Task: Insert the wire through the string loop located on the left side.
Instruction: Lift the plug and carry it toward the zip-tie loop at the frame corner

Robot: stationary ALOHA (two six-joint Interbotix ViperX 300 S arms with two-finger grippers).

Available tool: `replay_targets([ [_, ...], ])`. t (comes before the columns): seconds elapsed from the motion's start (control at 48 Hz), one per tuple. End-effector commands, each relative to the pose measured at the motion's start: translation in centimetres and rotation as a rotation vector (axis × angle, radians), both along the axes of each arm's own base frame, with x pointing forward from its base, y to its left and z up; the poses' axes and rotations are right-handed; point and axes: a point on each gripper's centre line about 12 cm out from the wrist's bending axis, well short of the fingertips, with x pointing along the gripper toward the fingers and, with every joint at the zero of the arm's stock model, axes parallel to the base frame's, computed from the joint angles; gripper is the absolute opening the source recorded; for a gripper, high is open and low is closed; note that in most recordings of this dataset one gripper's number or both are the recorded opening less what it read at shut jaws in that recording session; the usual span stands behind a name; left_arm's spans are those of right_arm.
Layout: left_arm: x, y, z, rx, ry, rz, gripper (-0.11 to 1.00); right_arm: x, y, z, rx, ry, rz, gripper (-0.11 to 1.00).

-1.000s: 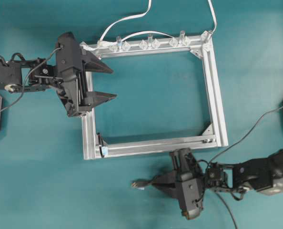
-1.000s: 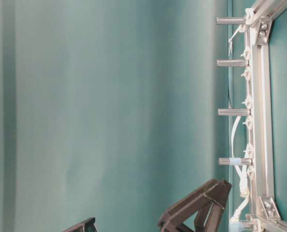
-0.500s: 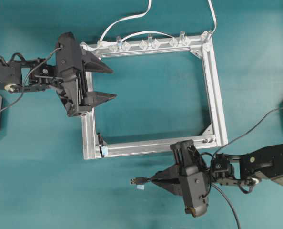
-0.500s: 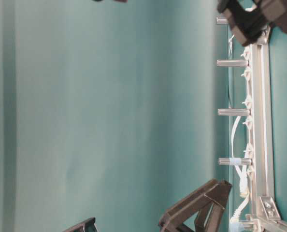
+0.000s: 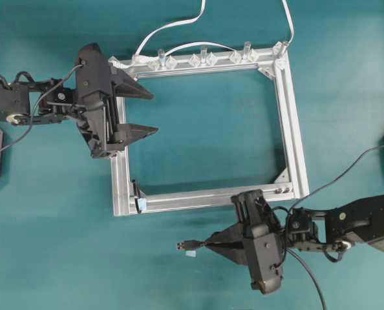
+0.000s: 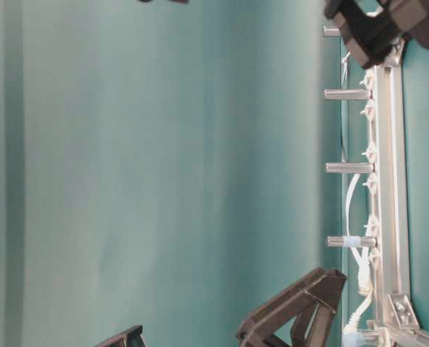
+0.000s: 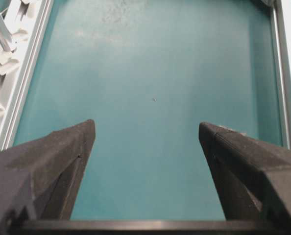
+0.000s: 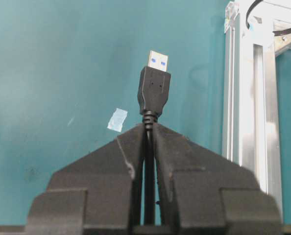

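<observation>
Right gripper rose; wire point(image 8: 154, 93) stays pinched.

A robotics lab bench: teal tabletop point(image 5: 198, 129), bolted aluminium frame point(image 5: 295, 148) with cable clips point(image 5: 202, 60), black robot arms.

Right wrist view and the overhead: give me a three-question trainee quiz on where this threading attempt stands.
1. True or false: the right gripper is shut on the wire, just behind its plug.
2. Multiple choice: in the overhead view, the plug lies
A) inside the aluminium frame
B) outside the frame, below its bottom rail
C) already through the string loop
3. Fill in: the left gripper, over the frame's left rail, has its jaws ____ and holds nothing.

Key: 1 true; 2 B; 3 open.
</observation>
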Motion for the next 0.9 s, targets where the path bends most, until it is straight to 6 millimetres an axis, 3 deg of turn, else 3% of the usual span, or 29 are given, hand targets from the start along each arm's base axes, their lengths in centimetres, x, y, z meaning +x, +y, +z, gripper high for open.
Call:
replay_targets([
  [0.0,0.1,0.1,0.9,0.003,-0.031,0.002,0.86,0.3,0.1,1.8,0.019,-0.046,-0.001,0.07],
  [0.438,-0.1,0.0,1.2,0.004,-0.029,-0.002,0.86,1.1,-2.1,1.9,-0.011,-0.052,-0.043,0.07],
  [0.875,-2.5,-0.9,1.8,-0.004,-0.008,-0.021,0.86,2.1,-5.7,2.4,-0.084,-0.066,-0.095,0.07],
])
